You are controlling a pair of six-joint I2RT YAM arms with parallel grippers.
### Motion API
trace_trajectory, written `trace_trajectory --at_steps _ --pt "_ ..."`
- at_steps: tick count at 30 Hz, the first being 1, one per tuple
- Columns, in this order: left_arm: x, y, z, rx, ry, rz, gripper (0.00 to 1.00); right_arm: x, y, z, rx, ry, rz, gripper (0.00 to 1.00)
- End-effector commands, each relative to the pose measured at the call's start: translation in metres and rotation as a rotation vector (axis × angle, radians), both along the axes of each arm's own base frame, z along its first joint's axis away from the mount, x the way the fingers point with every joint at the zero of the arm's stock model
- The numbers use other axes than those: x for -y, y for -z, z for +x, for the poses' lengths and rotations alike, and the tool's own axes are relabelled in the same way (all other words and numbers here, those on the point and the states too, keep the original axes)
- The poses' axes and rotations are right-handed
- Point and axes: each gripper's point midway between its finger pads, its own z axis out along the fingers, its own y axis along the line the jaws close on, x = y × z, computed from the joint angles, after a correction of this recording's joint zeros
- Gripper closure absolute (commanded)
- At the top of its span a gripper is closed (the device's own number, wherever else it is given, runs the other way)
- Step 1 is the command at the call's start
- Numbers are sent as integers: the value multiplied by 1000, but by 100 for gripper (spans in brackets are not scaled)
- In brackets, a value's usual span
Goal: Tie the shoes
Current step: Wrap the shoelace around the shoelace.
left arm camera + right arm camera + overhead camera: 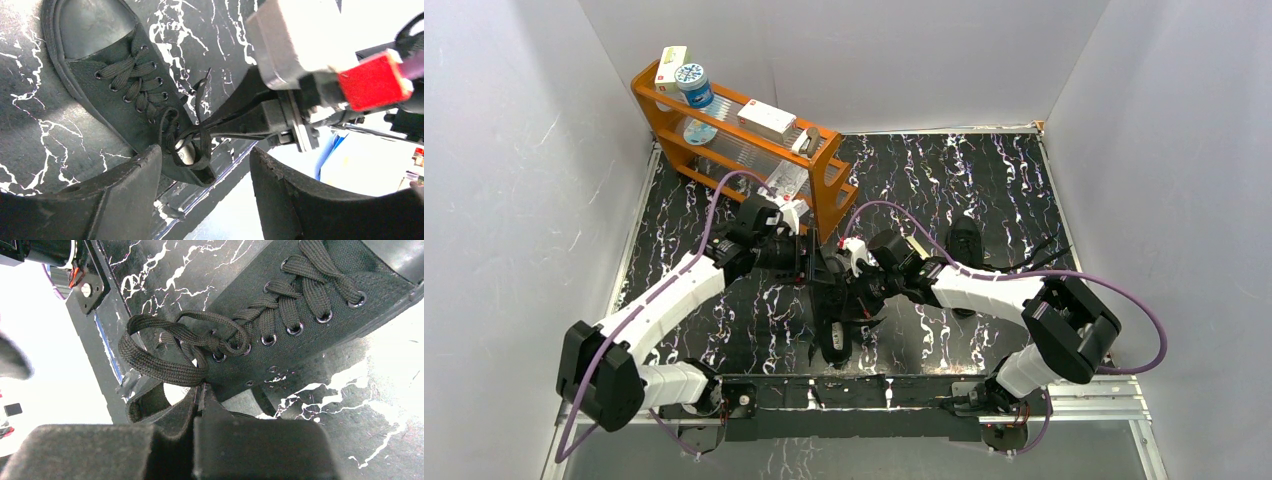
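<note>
One black sneaker [833,335] is lying on the marbled tabletop [984,180] toward 6 o'clock, between the two arms. The right gripper [200,390] is clenching its tips on the lace loop [160,365] by the top eyelets. The left gripper [204,160] is hanging released, jaws wide, just beside that loop, with the right arm's fingers crowding in. The second sneaker [965,243] is sitting at 3 o'clock. An orange rack [834,185] of boxes is standing at 11 o'clock, close behind the left wrist.
</note>
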Motion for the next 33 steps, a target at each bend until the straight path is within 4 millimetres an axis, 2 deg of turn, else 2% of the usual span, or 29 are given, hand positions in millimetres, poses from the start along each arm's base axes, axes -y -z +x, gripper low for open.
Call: trace_trajectory --at_steps 1,8,14,19,23,29,33 --pt "3 6 -3 -51 36 22 38 -13 -26 7 61 -24 84 100" --pt "9 20 -22 -105 85 57 38 -14 -27 9 69 -22 89 100" --pt "17 28 -34 -124 126 78 42 -16 -27 10 69 -23 91 100" --pt "11 35 -36 -117 117 126 44 -18 -27 11 69 -22 95 100" --pt "8 38 -36 -117 109 144 60 -18 -26 11 66 -22 92 100" --pt "-1 41 -37 -110 87 184 97 -19 -25 12 64 -18 89 100" --pt "-9 36 -44 -97 65 178 100 -18 -22 11 45 0 89 100"
